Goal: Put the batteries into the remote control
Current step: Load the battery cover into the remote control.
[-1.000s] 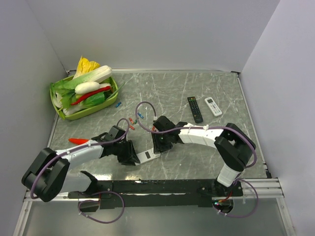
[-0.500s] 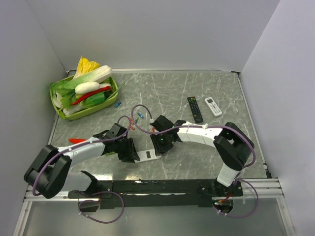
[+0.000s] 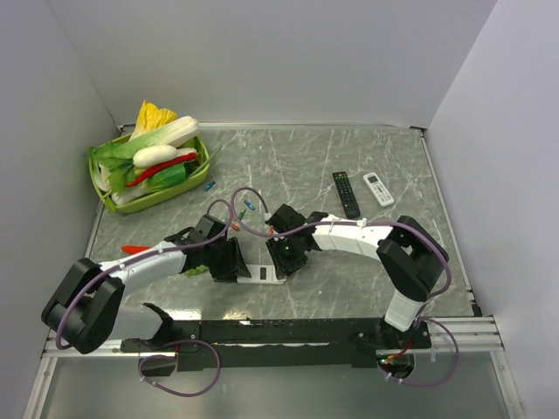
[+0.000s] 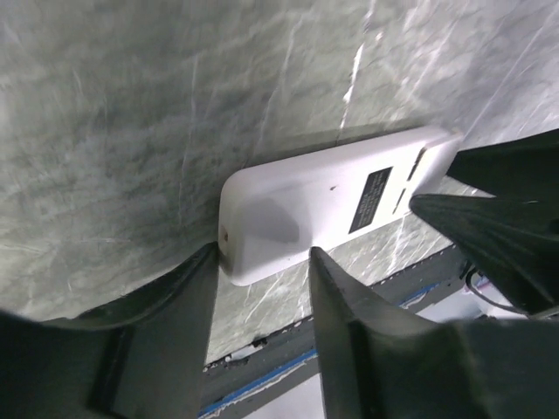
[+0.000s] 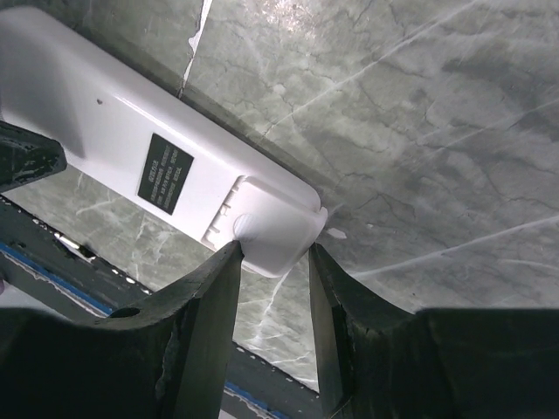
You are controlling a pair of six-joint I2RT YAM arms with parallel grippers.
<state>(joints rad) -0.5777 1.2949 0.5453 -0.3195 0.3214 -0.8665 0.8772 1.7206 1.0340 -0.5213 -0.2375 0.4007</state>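
At the near middle of the table (image 3: 367, 157), the remote control (image 3: 264, 274) is being held flat on the marble, white back upward. The fingers of the left gripper (image 4: 262, 257) are being opened around its left end. Its right end, where the battery cover (image 5: 266, 209) is sitting slightly open, is being pinched by the right gripper (image 5: 272, 249). The batteries (image 3: 248, 206) are being left loose just beyond the arms, apart from the green basket (image 3: 97, 179) at the far left. The opening step is judged to be in hand, the cover being not yet off. Next, the cover probably needs sliding off by the right fingers while the body is being steadied from the left.
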